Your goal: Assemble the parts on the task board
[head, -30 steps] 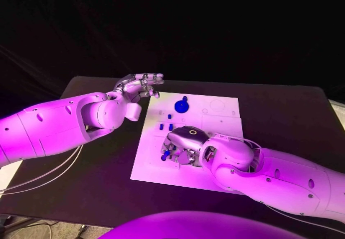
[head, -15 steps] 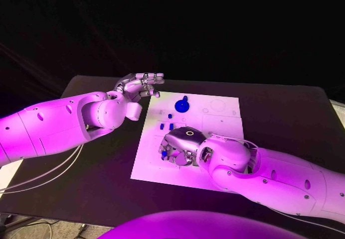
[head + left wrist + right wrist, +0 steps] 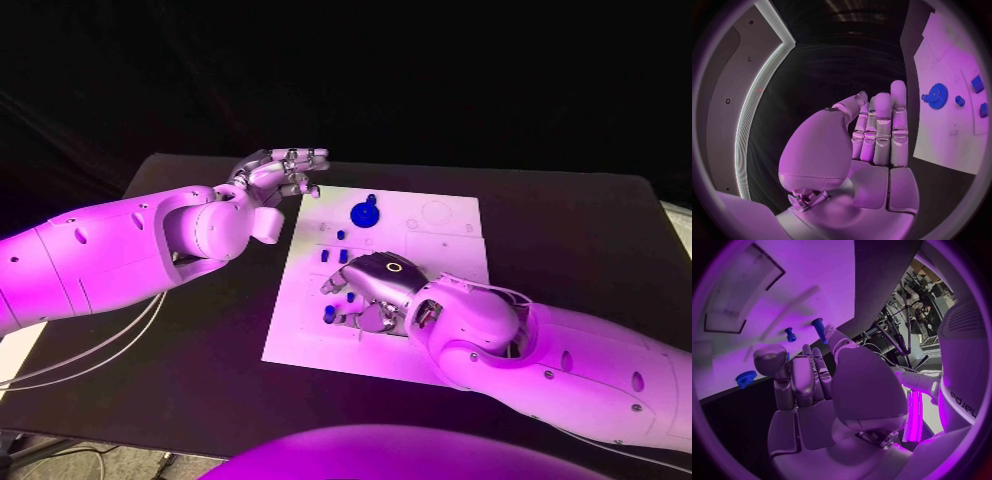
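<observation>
The white task board (image 3: pixel 433 330) lies mid-table. A blue gear (image 3: pixel 365 213) sits near its far edge, also in the left wrist view (image 3: pixel 934 95) and the right wrist view (image 3: pixel 746 377). Two small blue parts (image 3: pixel 333 256) stand further down the board. My right hand (image 3: pixel 368 295) is palm down over the board's near left part, thumb spread. Its fingertips (image 3: pixel 346 318) curl beside a small blue part (image 3: pixel 330 319), and they do not hold it. A blue peg (image 3: pixel 819 330) stands by the thumb tip. My left hand (image 3: pixel 281 170) hovers off the far left corner, fingers straight, together and empty.
The black table (image 3: pixel 577 220) surrounds the board, with bare room to the right and left. Faint outlines of recesses (image 3: pixel 433 213) mark the board's far right part. My right forearm (image 3: pixel 562 360) covers the board's near right corner.
My right hand has edged left and back again over the board, and its thumb now sticks out further. The left hand has not moved.
</observation>
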